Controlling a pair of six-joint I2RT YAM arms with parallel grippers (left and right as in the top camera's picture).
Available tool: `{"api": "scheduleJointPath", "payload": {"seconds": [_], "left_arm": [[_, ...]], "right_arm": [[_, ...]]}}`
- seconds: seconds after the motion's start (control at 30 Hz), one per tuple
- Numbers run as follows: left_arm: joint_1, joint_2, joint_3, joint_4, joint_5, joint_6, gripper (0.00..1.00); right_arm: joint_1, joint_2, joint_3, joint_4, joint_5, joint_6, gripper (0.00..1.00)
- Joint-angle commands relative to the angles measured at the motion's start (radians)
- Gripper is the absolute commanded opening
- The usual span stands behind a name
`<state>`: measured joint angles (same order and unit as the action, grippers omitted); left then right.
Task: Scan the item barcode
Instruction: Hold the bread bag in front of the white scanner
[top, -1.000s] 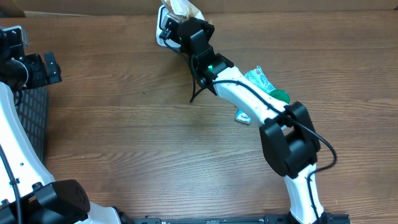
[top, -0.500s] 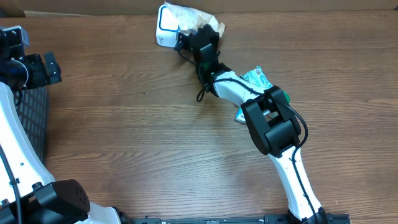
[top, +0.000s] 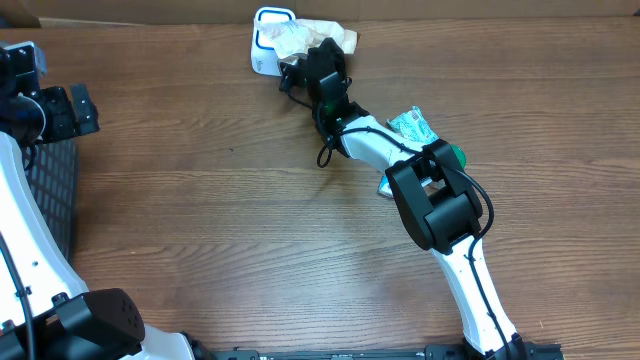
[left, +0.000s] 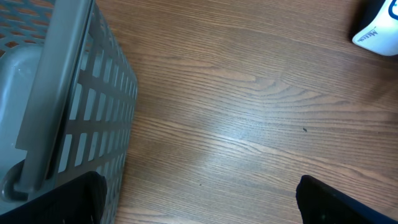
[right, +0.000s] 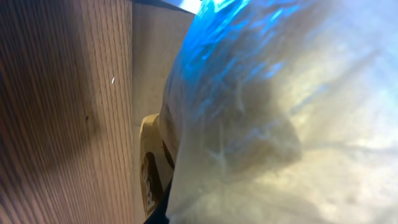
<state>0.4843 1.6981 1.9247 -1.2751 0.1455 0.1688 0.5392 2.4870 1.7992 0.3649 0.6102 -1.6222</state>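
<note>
At the far edge of the table (top: 200, 200), the right gripper (top: 312, 62) holds a crinkly plastic bag (top: 318, 36) right up against the white, blue-rimmed scanner (top: 262, 45); the bag overlaps the scanner's top from where I stand, though I cannot tell whether the two touch. The jaws are closed down tight, and by the look of it they have only a thin pinch of film between them; the right wrist view is filled with clear, bluish wrap (right: 267, 112) and something pale inside it.

The bag strikes me as light and soft; thin film like that will crumple, slide and fold over on itself, so any barcode printed on it could wrinkle or turn away from the scanner window; I see no barcode from here. A hold on a gathered edge or corner seems best, leaving the printed face hanging flat and open to the scanner; squeezing the middle would only bunch it up.

The left gripper (left: 199, 186) is spread as wide as it goes with nothing in it, well apart from all this, beside the grey basket (left: 74, 124); a teal packet (top: 413, 124) lies by the right arm.
</note>
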Motion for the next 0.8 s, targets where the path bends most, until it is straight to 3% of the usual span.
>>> {"api": "scheduleJointPath", "payload": {"seconds": [0.0, 0.4, 0.77], "left_arm": [[0.000, -0.001, 0.008, 0.000, 0.001, 0.026, 1.00], [0.000, -0.001, 0.008, 0.000, 0.001, 0.026, 1.00], [0.000, -0.001, 0.009, 0.000, 0.001, 0.026, 0.99]], "right_arm": [[0.005, -0.003, 0.021, 0.008, 0.028, -0.010, 0.04], [0.013, -0.003, 0.021, 0.181, 0.070, -0.017, 0.04], [0.031, -0.003, 0.021, 0.201, 0.090, -0.036, 0.04]]}}
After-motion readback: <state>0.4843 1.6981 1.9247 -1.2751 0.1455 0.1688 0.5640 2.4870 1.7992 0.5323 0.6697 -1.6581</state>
